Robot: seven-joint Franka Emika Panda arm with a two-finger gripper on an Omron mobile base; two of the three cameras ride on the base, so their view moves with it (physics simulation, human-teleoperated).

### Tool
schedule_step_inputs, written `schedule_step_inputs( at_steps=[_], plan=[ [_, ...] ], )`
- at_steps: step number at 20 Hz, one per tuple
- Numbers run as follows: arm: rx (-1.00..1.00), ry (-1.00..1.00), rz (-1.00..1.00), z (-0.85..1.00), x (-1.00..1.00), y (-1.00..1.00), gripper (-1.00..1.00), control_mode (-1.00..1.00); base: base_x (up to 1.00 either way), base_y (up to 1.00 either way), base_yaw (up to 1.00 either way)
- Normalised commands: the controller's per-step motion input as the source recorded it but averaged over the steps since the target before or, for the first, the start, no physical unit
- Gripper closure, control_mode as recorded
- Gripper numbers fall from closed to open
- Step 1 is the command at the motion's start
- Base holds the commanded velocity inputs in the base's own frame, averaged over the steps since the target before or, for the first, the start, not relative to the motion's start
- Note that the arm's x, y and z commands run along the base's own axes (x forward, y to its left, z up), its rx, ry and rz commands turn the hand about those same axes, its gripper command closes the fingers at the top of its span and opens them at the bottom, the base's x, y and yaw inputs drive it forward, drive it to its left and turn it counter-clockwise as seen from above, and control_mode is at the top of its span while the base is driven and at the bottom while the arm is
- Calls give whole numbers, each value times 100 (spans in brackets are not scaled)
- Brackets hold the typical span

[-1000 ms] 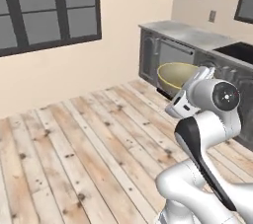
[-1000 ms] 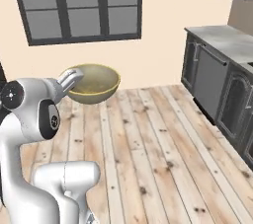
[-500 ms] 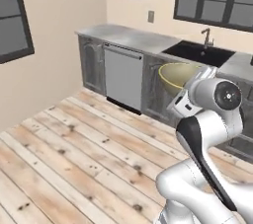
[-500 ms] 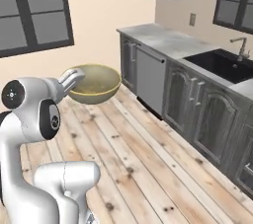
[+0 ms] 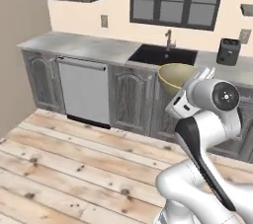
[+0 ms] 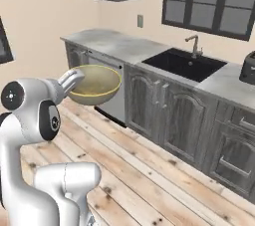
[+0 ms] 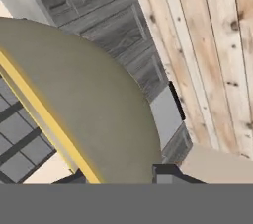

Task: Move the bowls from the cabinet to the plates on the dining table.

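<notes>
Round tan-beige bowl with golden-brown rim point(image 6: 94, 85) held aloft at its rim, gripper point(image 6: 69, 79) clamped on it, above the plank floor point(image 6: 149, 175). Beyond: grey base cabinets point(image 6: 169, 115), marble counter point(image 5: 84, 45), black sink point(image 6: 184, 64), far side.

Tan bowl point(image 6: 94, 85) with golden rim, upright, seemingly level, held aloft before grey kitchen units

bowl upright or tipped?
Upright: bowl rides level at the end effector, rim up, opening facing the ceiling.
</notes>
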Motion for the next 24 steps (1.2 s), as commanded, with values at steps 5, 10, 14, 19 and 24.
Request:
schedule_step_inputs(
  at_steps=[5, 10, 14, 19, 24],
  plan=[
    [0, 0, 0, 0, 0, 0, 100, 100, 53, 0, -69],
    [0, 0, 0, 0, 0, 0, 100, 100, 41, 0, -72],
    [0, 0, 0, 0, 0, 0, 100, 100, 43, 0, -71],
    [0, 0, 0, 0, 0, 0, 100, 100, 44, 0, -71],
    [0, 0, 0, 0, 0, 0, 100, 100, 64, 0, -67]
  ],
)
